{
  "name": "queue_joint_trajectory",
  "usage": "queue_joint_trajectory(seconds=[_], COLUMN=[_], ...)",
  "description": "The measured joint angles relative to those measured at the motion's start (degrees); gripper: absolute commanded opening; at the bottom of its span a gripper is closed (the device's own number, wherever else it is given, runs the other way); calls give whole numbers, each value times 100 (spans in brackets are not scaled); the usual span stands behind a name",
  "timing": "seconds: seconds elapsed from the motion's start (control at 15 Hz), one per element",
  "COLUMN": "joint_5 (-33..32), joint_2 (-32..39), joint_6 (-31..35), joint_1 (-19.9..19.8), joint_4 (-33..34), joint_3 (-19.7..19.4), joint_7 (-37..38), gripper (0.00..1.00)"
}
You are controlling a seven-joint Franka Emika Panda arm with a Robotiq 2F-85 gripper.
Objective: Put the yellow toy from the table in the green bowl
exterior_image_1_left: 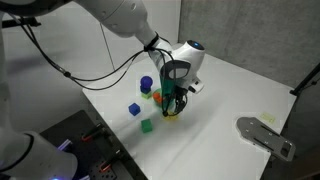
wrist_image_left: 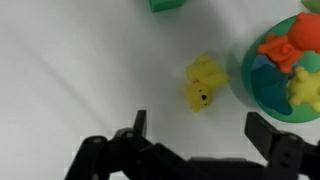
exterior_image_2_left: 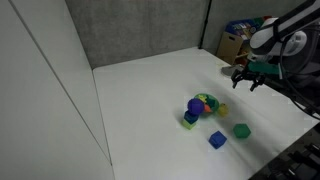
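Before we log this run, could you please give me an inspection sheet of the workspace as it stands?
Surface: white table, toys grouped near one side.
Job's things: yellow toy lies on the table beside the green bowl, not touching it; the bowl holds orange, yellow and blue pieces.
Clutter: green cube, blue cube, grey metal plate.
Gripper: gripper open, empty, toy just ahead of it.
Cables: black cables hang from the arm.
Surroundings: grey wall, cardboard box.

Jaws apart; yellow toy (wrist_image_left: 204, 82) just ahead, nr green bowl (wrist_image_left: 250, 86).
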Motion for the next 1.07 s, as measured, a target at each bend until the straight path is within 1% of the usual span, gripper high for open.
queue_joint_trajectory(seconds=[0.33,0.67,1.07], joint_5=[-60,-47,69], joint_2=[132,680,1319], joint_6=[36,342,600], joint_1=[4,-15,-15], joint_4=[14,163,600], joint_3=[-27,-59,-8], joint_7=[86,165,234], gripper=[100,100,100])
